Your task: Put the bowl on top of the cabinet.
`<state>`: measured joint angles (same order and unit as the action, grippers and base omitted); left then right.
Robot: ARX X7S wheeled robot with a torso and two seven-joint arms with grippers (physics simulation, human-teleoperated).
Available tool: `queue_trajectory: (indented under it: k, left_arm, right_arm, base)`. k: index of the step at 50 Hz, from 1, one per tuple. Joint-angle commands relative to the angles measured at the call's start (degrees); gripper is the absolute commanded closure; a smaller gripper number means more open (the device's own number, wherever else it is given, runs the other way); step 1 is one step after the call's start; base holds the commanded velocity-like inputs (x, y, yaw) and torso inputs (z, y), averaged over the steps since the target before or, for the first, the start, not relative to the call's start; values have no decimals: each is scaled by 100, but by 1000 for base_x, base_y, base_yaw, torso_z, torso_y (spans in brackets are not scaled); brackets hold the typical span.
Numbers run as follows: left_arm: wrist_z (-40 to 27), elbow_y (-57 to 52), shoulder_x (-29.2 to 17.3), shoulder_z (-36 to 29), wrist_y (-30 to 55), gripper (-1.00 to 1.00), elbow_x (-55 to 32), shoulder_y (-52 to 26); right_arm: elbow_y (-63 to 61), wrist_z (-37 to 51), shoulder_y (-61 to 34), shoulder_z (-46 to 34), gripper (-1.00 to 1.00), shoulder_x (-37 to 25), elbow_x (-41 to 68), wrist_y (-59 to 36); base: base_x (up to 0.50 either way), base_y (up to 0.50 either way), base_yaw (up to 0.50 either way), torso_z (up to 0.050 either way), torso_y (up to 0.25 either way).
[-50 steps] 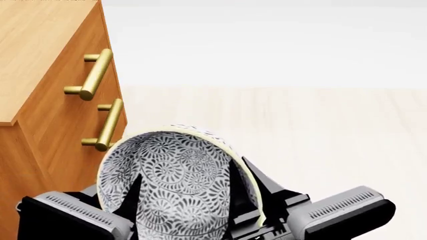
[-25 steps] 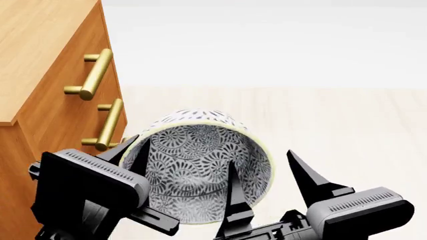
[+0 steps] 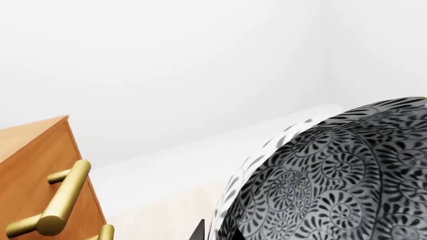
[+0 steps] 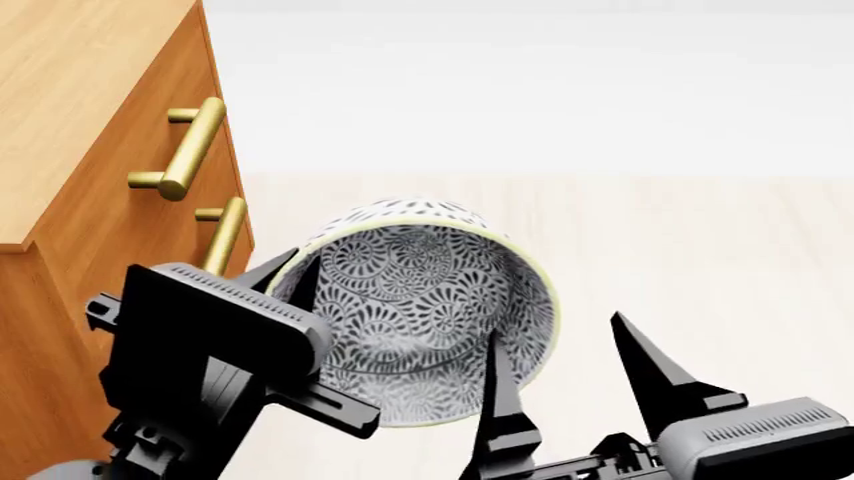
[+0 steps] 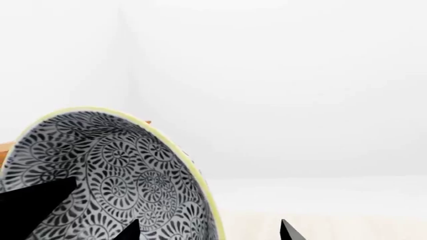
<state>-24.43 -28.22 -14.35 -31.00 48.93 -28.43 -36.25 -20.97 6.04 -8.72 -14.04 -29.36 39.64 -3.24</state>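
Note:
The grey-patterned bowl (image 4: pixel 414 310) hangs in the air, tipped so its mouth faces my head camera, just right of the cabinet (image 4: pixel 80 120). My left gripper (image 4: pixel 288 276) is shut on the bowl's left rim, one finger inside and one outside. In the left wrist view the bowl's patterned inside (image 3: pixel 333 180) fills the frame beside that gripper (image 3: pixel 215 233). My right gripper (image 4: pixel 569 362) is open, its fingers standing wide on either side of the bowl's right rim without pressing it. The right wrist view shows the bowl's inside (image 5: pixel 107 175) and pale rim between those jaws (image 5: pixel 208 231).
The cabinet's lighter top (image 4: pixel 54 70) lies higher and to the left of the bowl. Two brass handles (image 4: pixel 187 150) (image 4: pixel 222 236) stick out of its front, close to my left gripper. Pale wooden floor (image 4: pixel 694 250) and a white wall lie beyond.
My right gripper opened off the bowl's rim and drew back to the right. My left arm rose with the bowl in its grip, carrying it up and farther away.

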Motion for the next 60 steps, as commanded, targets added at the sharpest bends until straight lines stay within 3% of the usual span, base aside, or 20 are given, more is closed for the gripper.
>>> queue_trajectory:
  k: [1, 22, 40, 45, 47, 52, 60]
  left_arm:
    - [35, 141, 66, -162, -29, 100, 138, -227]
    - [-109, 616, 235, -700, -139, 100, 644, -646]
    - [-255, 1192, 468, -951, 565, 100, 844, -1450]
    - [54, 1162, 557, -808, 658, 100, 569, -1812]
    - [164, 1275, 667, -677, 971, 100, 382, -2111]
    - [184, 1685, 799, -836, 1154, 100, 564, -2837]
    - [233, 2161, 953, -865, 966, 100, 635, -3191]
  right_arm:
    - [105, -192, 290, 210, -100, 8, 202, 369]
    - [660, -1120, 1082, 779, -100, 240, 1057, 1442]
    - [1261, -1823, 1597, 1189, -100, 626, 1677, 2204]
    - [1205, -1412, 1568, 1236, -100, 630, 1310, 2212]
    - [1421, -1642, 1552, 1277, -100, 702, 1433, 2336]
    - [1513, -1375, 1415, 1278, -100, 745, 1375, 2246]
    - [1657, -1252, 1330, 1344, -100, 753, 1364, 2242]
  base:
    - [0, 0, 0, 0, 0]
    - [0, 0, 0, 0, 0]
    - [0, 0, 0, 0, 1]
    - [0, 0, 0, 0, 2]
    - [0, 0, 0, 0, 0]
    - [0, 0, 0, 0, 0]
    - [0, 0, 0, 0, 0]
